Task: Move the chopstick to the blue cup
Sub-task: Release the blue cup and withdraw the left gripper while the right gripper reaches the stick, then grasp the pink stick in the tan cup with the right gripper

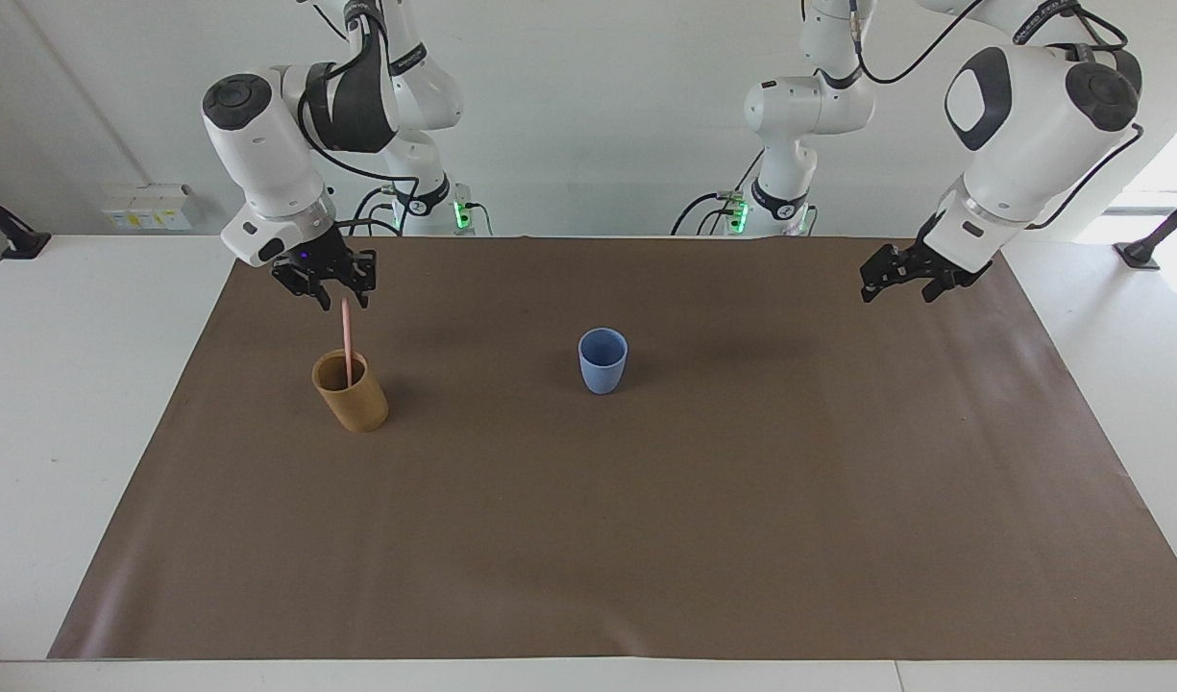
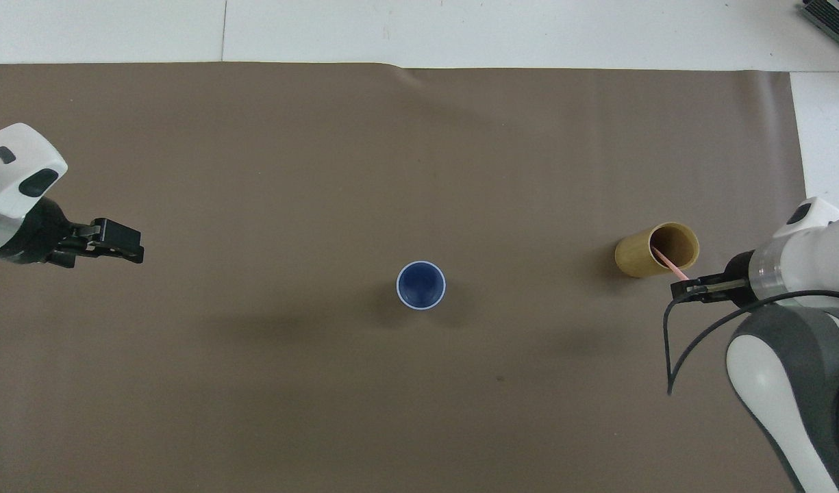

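The brown paper mat (image 1: 646, 538) covers most of the white table (image 1: 60, 432), and in the overhead view both arms are cut off at the edges. The left gripper (image 1: 897, 286) hangs with its fingers apart over the mat at its own end, holding nothing. The right gripper (image 1: 331, 288) sits at the top of the thin pink chopstick (image 1: 346, 336), which stands in the tan round cup (image 1: 351, 392), but I cannot tell whether it already clamps it; the matte blue cup (image 1: 602, 359) stands mid-mat.

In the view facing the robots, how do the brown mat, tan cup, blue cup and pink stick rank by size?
1. Brown mat.
2. Tan cup and blue cup: the tan one is bigger.
3. Chopstick: longest of the three, but thinnest.
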`<state>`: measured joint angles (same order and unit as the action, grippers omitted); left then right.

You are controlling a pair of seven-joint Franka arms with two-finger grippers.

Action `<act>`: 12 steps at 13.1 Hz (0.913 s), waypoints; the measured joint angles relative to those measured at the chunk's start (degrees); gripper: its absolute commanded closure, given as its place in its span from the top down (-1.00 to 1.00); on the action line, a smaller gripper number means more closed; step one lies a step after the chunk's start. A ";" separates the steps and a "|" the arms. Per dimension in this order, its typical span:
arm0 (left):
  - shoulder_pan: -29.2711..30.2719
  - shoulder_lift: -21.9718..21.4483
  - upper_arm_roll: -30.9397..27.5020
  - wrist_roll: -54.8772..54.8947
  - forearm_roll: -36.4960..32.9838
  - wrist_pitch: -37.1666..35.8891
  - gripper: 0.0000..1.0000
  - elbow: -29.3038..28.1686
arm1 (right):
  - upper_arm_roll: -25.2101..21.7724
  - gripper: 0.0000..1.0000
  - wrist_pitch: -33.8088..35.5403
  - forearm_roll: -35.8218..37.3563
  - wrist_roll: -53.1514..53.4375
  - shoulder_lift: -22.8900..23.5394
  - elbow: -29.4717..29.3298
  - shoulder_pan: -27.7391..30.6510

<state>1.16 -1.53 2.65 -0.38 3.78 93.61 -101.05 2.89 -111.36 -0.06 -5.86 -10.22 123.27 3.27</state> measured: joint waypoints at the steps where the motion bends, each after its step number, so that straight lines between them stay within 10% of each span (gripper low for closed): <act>1: 0.65 -0.15 0.00 0.67 -1.24 -1.09 1.00 1.41 | 0.02 -0.66 -0.76 0.00 -0.02 0.00 0.03 -0.05; 3: 0.83 -0.10 0.07 0.93 -2.50 -3.50 1.00 4.61 | 0.05 -1.00 -2.56 0.00 -0.02 0.00 0.08 -0.08; 12: 0.83 -0.52 0.48 0.93 -2.66 -10.63 1.00 12.88 | 0.30 -1.00 3.09 0.00 -0.02 -1.42 -5.40 -0.12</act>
<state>1.98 -2.05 3.12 0.55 1.13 82.98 -88.17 3.18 -108.27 -0.06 -5.88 -11.64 117.88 3.15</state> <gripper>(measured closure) 0.000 0.921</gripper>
